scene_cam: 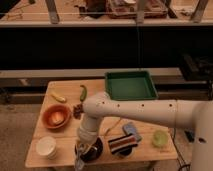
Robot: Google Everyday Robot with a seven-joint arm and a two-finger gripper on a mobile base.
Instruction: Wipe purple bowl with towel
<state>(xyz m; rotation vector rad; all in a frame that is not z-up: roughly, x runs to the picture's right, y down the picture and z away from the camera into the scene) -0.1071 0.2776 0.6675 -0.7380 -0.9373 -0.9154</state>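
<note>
The purple bowl (96, 148) sits dark near the front edge of the wooden table (67, 85), partly covered by my arm. My gripper (85, 151) reaches down above the bowl at its left side, and a pale grey towel (80, 163) hangs from it over the bowl's front left rim. My white arm (135, 111) stretches in from the right and bends down to the bowl.
An orange bowl (55, 116) and a white cup (46, 146) are left of the purple bowl. A striped dark object (121, 144) with a blue piece (131, 131), and a green cup (159, 138) lie to the right. A green tray (131, 85), green pepper (83, 92) and banana (58, 98) sit behind.
</note>
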